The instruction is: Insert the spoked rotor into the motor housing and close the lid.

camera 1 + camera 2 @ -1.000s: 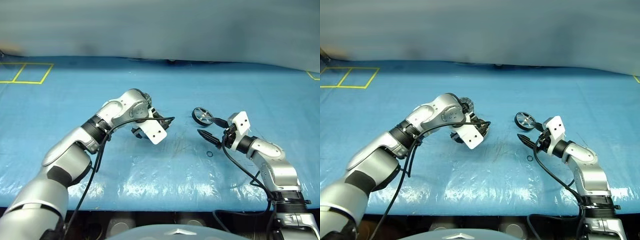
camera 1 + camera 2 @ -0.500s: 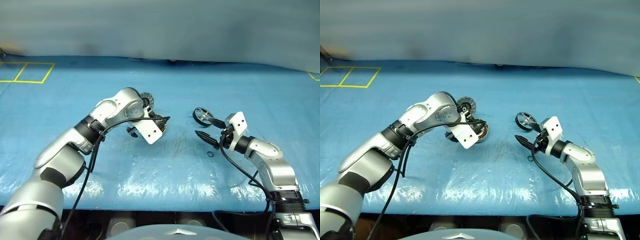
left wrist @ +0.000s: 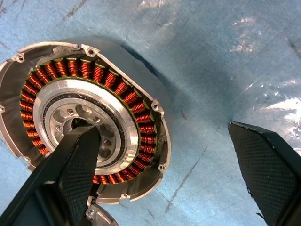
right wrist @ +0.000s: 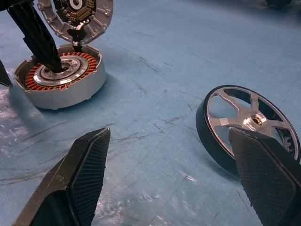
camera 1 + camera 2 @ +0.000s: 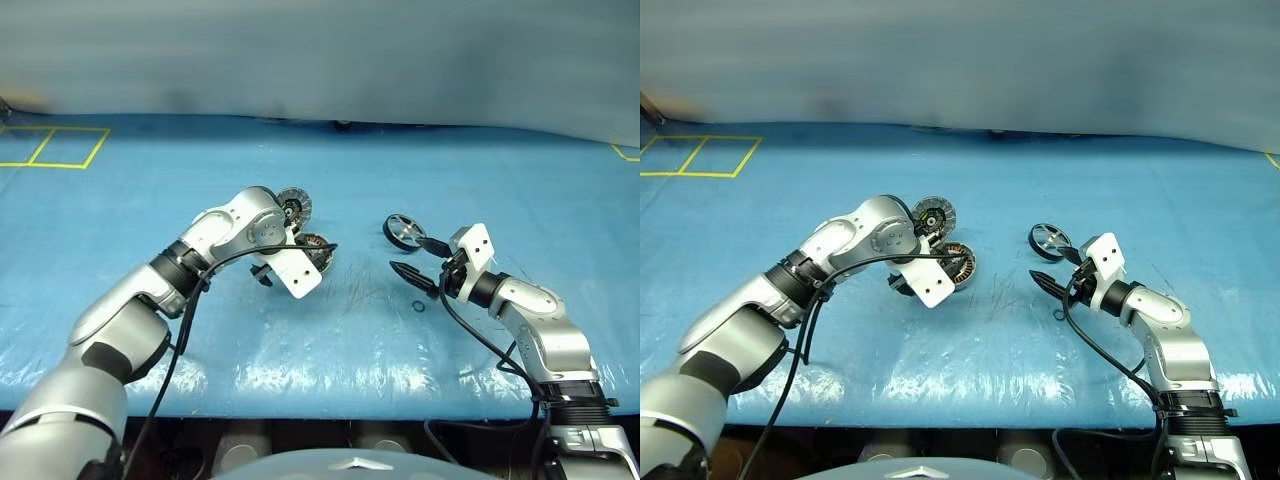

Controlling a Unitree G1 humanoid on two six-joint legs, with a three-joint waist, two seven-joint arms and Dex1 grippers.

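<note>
No step done: black-rimmed, silver-spoked rotor [image 4: 249, 122] lies just beyond the wide-open right gripper's [image 4: 171, 181] fingers; copper-wound silver motor housing [image 3: 84, 122], segmented lid [image 4: 75, 16] raised, sits under the wide-open left gripper [image 3: 174, 174].

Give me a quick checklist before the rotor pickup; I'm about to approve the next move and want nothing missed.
1. Lid swung open, off the motor housing: ok.
2. Housing windings and centre uncovered, no rotor inside yet: ok.
3. Left gripper open: ok; one finger hangs over the housing centre, contact cannot tell. It would likely block insertion: not ok.
4. Spoked rotor on the blue table cover, apart from the housing: ok.
5. Right gripper open, holding nothing, close to the rotor: ok.
6. Small black O-ring lies on the cover near the right gripper: ok.
</note>
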